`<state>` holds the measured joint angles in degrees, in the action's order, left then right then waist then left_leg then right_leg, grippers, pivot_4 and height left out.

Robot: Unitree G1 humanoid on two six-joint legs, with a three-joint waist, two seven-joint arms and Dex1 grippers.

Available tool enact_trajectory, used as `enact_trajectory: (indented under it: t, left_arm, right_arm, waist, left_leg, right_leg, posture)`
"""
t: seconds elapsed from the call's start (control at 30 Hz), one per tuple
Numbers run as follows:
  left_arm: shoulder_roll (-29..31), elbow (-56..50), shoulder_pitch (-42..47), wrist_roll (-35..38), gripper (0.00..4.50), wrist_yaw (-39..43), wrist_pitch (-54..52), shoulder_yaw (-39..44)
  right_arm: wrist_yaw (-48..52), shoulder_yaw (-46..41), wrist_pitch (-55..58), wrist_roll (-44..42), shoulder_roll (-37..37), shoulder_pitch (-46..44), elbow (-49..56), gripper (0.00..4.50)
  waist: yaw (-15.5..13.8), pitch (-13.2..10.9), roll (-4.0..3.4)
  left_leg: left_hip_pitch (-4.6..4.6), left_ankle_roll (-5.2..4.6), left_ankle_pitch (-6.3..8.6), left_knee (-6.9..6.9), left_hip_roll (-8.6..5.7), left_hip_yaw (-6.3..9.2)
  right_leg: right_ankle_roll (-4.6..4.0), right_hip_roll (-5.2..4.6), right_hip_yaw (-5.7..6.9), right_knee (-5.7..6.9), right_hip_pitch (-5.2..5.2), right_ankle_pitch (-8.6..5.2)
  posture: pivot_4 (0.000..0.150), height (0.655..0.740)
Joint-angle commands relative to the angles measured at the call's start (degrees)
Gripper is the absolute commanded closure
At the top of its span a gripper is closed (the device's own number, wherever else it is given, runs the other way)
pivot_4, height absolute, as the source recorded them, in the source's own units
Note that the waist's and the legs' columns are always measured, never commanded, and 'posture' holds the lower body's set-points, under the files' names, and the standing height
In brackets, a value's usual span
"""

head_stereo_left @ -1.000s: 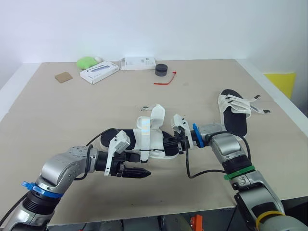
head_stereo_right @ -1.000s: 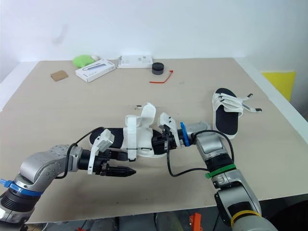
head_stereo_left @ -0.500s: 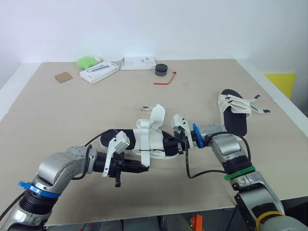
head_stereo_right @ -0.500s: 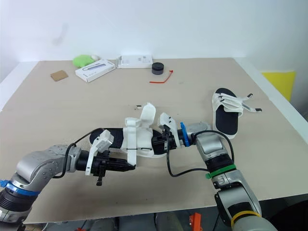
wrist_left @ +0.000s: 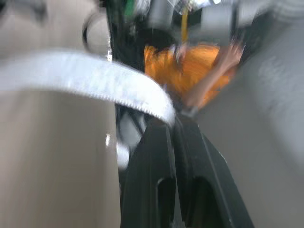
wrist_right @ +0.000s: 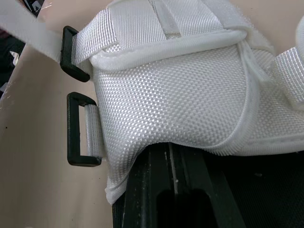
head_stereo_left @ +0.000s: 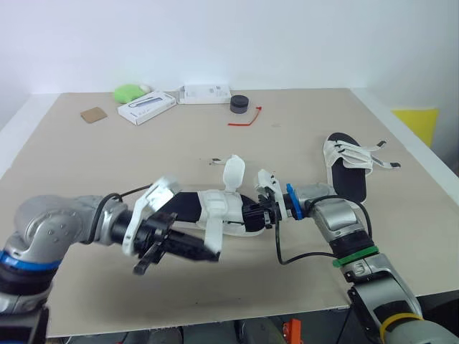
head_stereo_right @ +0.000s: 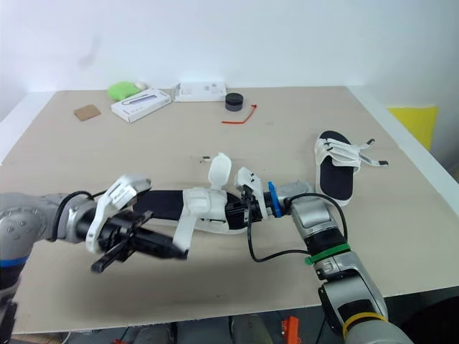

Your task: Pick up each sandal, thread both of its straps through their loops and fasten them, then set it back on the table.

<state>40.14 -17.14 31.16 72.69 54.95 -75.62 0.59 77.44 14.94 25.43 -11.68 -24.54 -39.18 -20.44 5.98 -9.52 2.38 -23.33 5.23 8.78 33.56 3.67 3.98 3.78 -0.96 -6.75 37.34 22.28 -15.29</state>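
- Closest in, the left gripper (head_stereo_left: 213,255) has its jaws squeezed together on the free end of a white strap (head_stereo_left: 213,231). The left wrist view shows the webbing pinched right at the tips.
- That strap runs up to the sandal (head_stereo_left: 188,208), which lies low over the table (head_stereo_left: 107,158) with its long axis side to side between the two arms. Can't tell if the sole is touching the table.
- The right gripper (head_stereo_left: 252,213) is clamped on the sandal's right-hand end, jaws tight on the edge of the white upper.
- The black loops (wrist_right: 78,142) sit on the upper's edge just beside the right jaws. My guess is the left arm does the threading and the right only steadies, so the strap end has to travel back toward the sandal.
- A second strap (head_stereo_left: 233,172) stands up loose.
- Further right, the other sandal (head_stereo_left: 349,172) lies flat, straps splayed.
- At the far edge there's a white box (head_stereo_left: 147,107) and a red tie (head_stereo_left: 245,118).
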Motion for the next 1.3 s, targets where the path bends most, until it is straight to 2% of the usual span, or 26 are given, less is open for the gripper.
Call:
enact_trajectory:
  t: [0.03, 0.13, 0.3, 0.47, 0.63, 0.73, 0.83, 0.9, 1.3]
  left_arm:
    - [-6.97, 10.24, 4.55, 4.45, 4.46, -13.97, -1.78, 3.83]
    - [-11.86, 19.15, 6.79, 4.86, 4.46, -22.86, -2.85, 6.21]
    - [-16.57, 30.10, 8.60, 5.01, 4.46, -31.45, -4.41, 10.12]
    - [-19.65, 35.89, 10.38, 2.71, 4.46, -33.66, -4.58, 11.73]
    - [-20.29, 35.22, 10.02, -2.56, 4.46, -31.06, -5.62, 7.71]
    - [-20.53, 35.98, 10.43, -5.83, 3.69, -30.15, -4.76, 6.89]
    - [-20.83, 39.25, 11.71, -8.49, 2.42, -30.29, -3.42, 8.22]
    - [-20.97, 41.14, 12.37, -9.81, 1.99, -30.59, -2.73, 9.16]
    - [-23.70, 46.84, 16.17, -13.01, 1.99, -31.40, 3.01, 16.92]
  right_arm:
    - [-1.71, 2.62, 0.63, 2.33, 0.48, 1.55, -2.79, 4.50]
    - [-1.79, 2.52, 0.57, 2.35, 0.40, 1.63, -2.68, 4.50]
    - [-1.91, 2.44, 0.54, 2.36, 0.19, 1.86, -2.43, 4.50]
    - [-2.12, 2.39, 0.46, 2.39, 0.09, 2.00, -2.39, 4.50]
    - [-2.31, 2.20, 0.68, 2.27, -0.11, 2.19, -1.91, 4.50]
    - [-2.45, 2.05, 0.86, 2.15, -0.40, 2.68, -1.39, 4.50]
    - [-2.71, 1.91, 1.17, 2.01, -0.66, 3.19, -0.80, 4.50]
    - [-2.89, 1.80, 1.33, 1.88, -0.76, 3.42, -0.54, 4.50]
    - [-3.58, 1.72, 1.49, 1.46, -0.22, 3.16, -0.87, 4.50]
  waist:
    - [0.11, 0.01, 0.04]
    - [0.21, 0.02, 0.01]
    - [0.10, 0.02, 0.02]
    - [0.08, 0.03, 0.03]
    - [0.09, 0.04, 0.01]
    - [0.09, 0.04, 0.01]
    - [0.08, 0.05, 0.01]
    - [0.06, 0.05, 0.01]
    - [0.05, 0.05, 0.02]
  left_leg:
    - [-0.02, 0.00, 0.00, 0.02, 0.01, 0.01]
    - [-0.04, 0.00, 0.00, -0.01, 0.03, 0.08]
    - [-0.04, 0.00, -0.01, 0.03, 0.02, 0.12]
    - [-0.03, 0.01, -0.02, 0.06, 0.01, 0.12]
    - [-0.03, 0.02, -0.02, 0.06, 0.01, 0.12]
    - [-0.03, 0.04, -0.03, 0.06, 0.01, 0.12]
    - [-0.02, 0.04, -0.03, 0.06, 0.01, 0.12]
    - [-0.02, 0.04, -0.03, 0.06, 0.00, 0.13]
    - [-0.04, 0.07, -0.01, 0.06, 0.00, 0.13]
  right_leg:
    - [0.02, 0.03, 0.00, 0.00, -0.03, 0.03]
    - [0.10, 0.14, -0.04, 0.05, -0.16, 0.14]
    - [0.08, 0.17, -0.07, 0.08, -0.15, 0.13]
    - [0.08, 0.18, -0.07, 0.08, -0.18, 0.14]
    - [0.09, 0.18, -0.08, 0.08, -0.19, 0.14]
    - [0.09, 0.18, -0.08, 0.08, -0.20, 0.15]
    - [0.09, 0.18, -0.08, 0.08, -0.20, 0.14]
    - [0.09, 0.18, -0.08, 0.07, -0.21, 0.14]
    - [0.10, 0.18, -0.08, 0.04, -0.21, 0.13]
  posture:
    - [0.150, 0.7400]
    - [0.150, 0.7400]
    - [0.150, 0.7400]
    - [0.150, 0.7400]
    - [0.150, 0.7400]
    - [0.150, 0.7400]
    - [0.150, 0.7400]
    - [0.150, 0.7400]
    - [0.150, 0.7400]
